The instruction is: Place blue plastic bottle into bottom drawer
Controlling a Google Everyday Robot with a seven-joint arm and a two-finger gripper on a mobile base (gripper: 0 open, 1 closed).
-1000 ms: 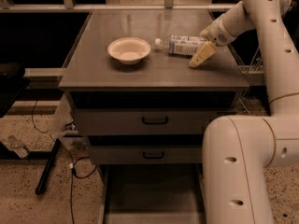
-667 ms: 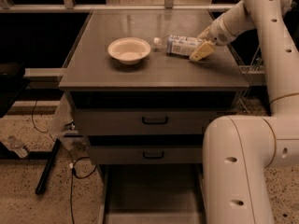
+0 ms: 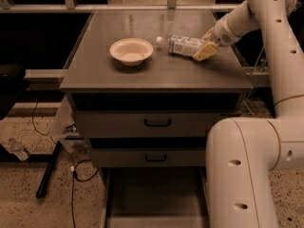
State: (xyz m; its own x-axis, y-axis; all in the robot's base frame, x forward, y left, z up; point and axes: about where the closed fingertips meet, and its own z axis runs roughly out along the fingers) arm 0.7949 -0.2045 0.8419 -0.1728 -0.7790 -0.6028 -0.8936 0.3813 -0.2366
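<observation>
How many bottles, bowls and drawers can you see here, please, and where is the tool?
Bottles: 2, the blue plastic bottle on the cabinet top and a clear bottle on the floor
Bowls: 1, the bowl
Drawers: 3, two upper drawers and the open bottom drawer
Total: 6
The tool is at the blue plastic bottle's base end.

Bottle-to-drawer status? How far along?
Done: the bottom drawer stands open. In hand: the gripper sits at the base of the blue plastic bottle, which lies on the cabinet top. Left: lift, lower, release it in the drawer.
</observation>
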